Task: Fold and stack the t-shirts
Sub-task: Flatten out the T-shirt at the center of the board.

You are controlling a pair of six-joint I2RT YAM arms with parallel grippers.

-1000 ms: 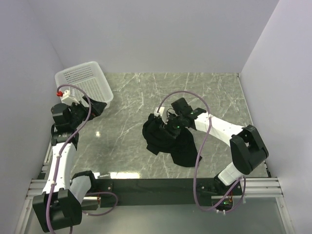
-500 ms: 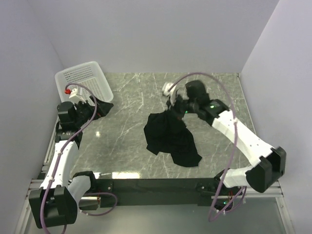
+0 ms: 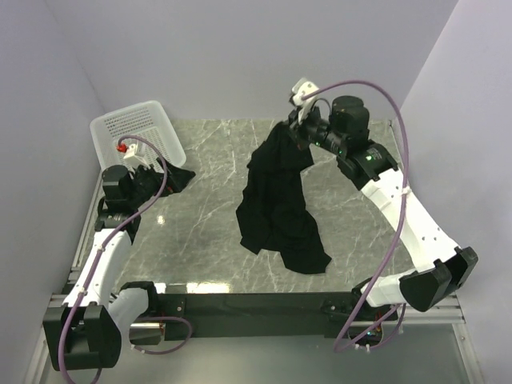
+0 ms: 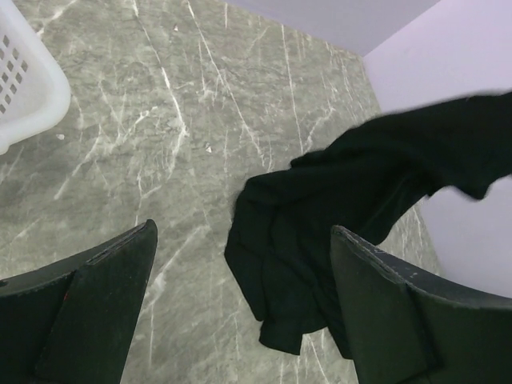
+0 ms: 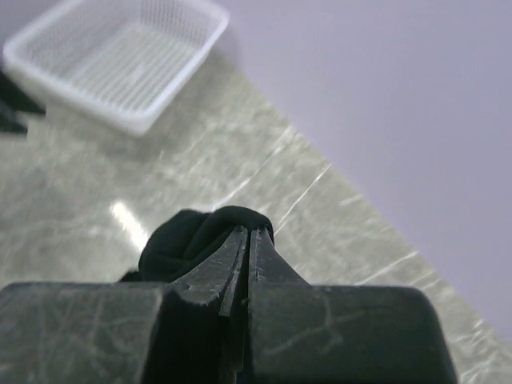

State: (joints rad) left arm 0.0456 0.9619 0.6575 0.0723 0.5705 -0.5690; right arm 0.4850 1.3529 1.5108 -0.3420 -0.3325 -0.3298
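right gripper (image 5: 248, 236): my fingers are pressed together on a bunched fold of the black t-shirt (image 3: 276, 212), holding it high above the far edge of the worktop (image 3: 200, 160), right of centre.
t-shirt: it hangs from that pinch in a long drape. Its lower part lies crumpled on the middle of the worktop, reaching toward the near edge.
left gripper (image 4: 242, 232): my fingers are spread wide and hold nothing, near the left edge, just beside the basket (image 3: 132, 128).
basket: white mesh, in the far left corner, tilted against the wall, I think; the view there is poor.
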